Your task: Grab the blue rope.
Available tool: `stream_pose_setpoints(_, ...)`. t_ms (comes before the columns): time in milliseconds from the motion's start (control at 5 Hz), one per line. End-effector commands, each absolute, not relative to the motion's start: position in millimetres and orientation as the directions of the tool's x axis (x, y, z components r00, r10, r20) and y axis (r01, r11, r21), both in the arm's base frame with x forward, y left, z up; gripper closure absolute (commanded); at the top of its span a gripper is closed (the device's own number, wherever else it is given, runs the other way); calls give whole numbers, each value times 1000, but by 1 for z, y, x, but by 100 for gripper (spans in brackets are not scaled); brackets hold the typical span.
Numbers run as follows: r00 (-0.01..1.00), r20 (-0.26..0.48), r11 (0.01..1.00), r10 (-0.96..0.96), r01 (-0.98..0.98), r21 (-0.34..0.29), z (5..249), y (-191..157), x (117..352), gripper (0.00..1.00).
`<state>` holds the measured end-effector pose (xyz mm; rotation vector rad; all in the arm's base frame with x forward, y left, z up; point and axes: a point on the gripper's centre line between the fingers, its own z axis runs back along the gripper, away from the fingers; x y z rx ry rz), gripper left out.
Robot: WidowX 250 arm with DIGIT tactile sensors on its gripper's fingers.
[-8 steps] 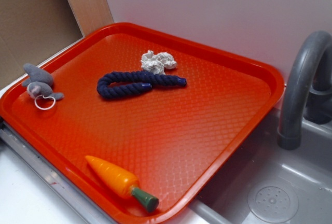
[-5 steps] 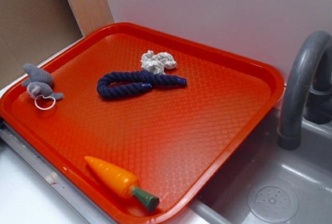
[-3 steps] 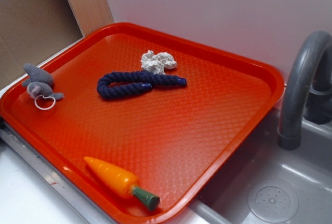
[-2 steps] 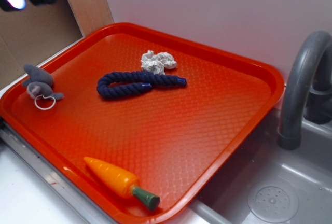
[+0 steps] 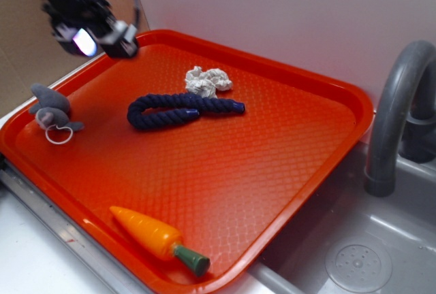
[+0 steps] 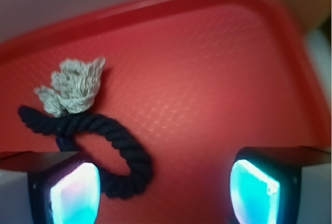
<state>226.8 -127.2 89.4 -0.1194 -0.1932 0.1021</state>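
Lying mid-tray point(image 5: 286, 171), blue rope point(image 5: 178, 109), crumpled cloth point(image 5: 206, 80) touching it, carrot point(image 5: 158, 238) well apart

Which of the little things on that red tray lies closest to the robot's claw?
The blue rope in the tray's middle; the gripper hovers well above it.
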Motion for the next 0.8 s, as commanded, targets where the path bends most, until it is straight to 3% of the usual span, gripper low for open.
stream_pose_setpoints(0,991,121,997,63,-56,-56,33,-144,236,0)
stream_pose_setpoints(400,997,75,1000,11,-10,-9,7,-152,236,1)
stream_pose_setpoints(600,997,73,1000,6,-7,15,7,-152,231,100)
